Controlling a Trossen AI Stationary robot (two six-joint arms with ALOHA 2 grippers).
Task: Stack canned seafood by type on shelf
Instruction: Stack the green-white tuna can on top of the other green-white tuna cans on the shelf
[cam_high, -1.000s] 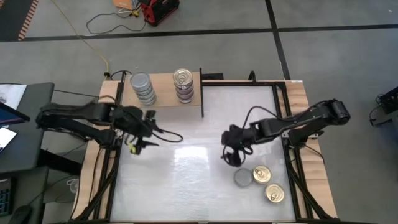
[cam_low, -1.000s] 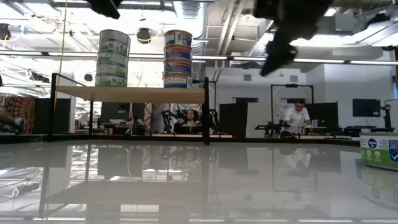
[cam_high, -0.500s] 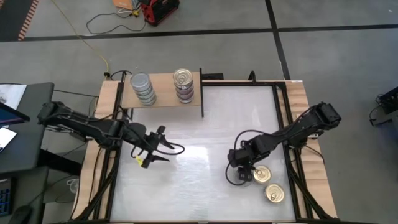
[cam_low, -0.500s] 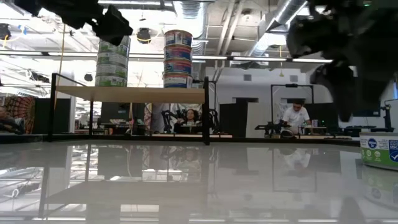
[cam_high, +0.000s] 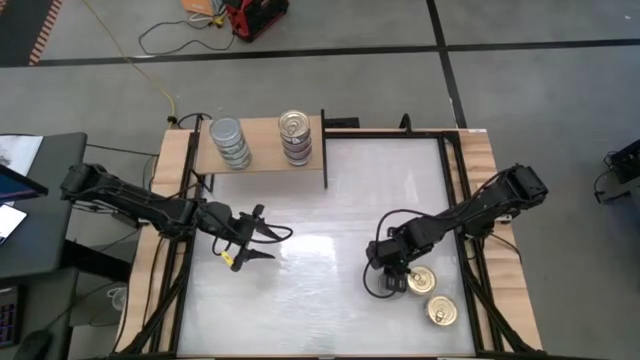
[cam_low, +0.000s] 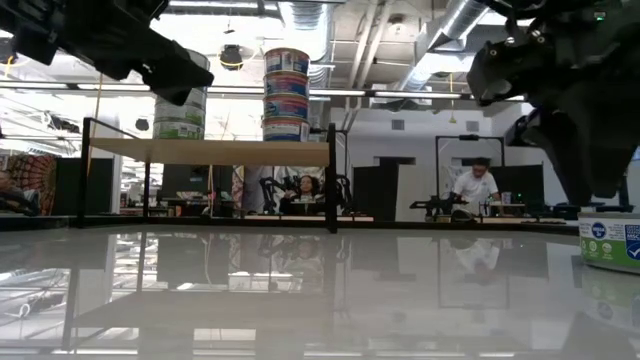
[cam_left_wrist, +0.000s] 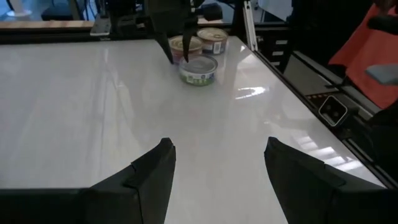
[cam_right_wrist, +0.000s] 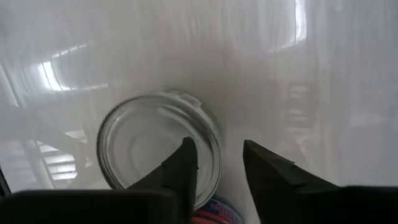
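The right gripper's (cam_right_wrist: 216, 165) fingers stand narrowly parted and point straight down, one tip over the rim of a silver-lidded tin (cam_right_wrist: 158, 146) and the other above the bare table beside it; whether they already touch it is hard to tell through the haze of the wrist view. A second ago this gripper (cam_high: 385, 265) hung higher and nearer the table's middle; it has since dropped over the loose tins at the table's right side, beside two gold-lidded tins (cam_high: 421, 281) and (cam_high: 441, 312). That likely means the pick of the next silver tin is starting. The left gripper (cam_high: 262, 234), fingers spread wide and holding nothing, has pulled back from the shelf (cam_high: 262, 148) to the table's left middle. On the shelf, a silver stack (cam_high: 230, 143) and a gold-topped stack (cam_high: 295, 136) stand apart, sorted.
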